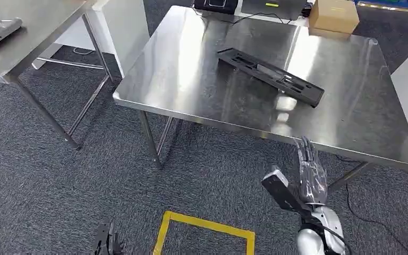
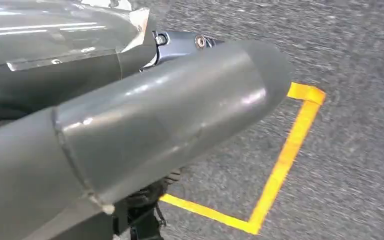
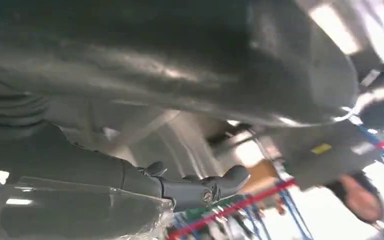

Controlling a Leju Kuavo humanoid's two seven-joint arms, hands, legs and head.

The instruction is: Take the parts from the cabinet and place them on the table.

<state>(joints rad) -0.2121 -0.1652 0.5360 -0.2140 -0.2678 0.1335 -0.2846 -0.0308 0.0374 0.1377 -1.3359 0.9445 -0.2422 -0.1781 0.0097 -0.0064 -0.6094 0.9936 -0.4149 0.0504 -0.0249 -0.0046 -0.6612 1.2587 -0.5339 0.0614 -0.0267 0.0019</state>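
Black part on the steel worktop, both hands empty.
The long black part [image 1: 270,76] lies flat and diagonal on the worktop [image 1: 191,101], near a cardboard box [image 1: 333,16] beyond the far edge. The right hand [image 1: 311,171], fingers extended and apart, holds nothing just below the near edge. The left hand [image 1: 106,240] hangs low over the carpet beside yellow floor tape [image 1: 207,226]; I cannot tell its fingers' state.

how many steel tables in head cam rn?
2. One steel table at centre, carrying the black part, with a cardboard box behind the table. A second table at upper left, cut off by the frame.

Workshop or lab, steel tables [image 1: 350,133], taped floor marking [image 1: 207,228]
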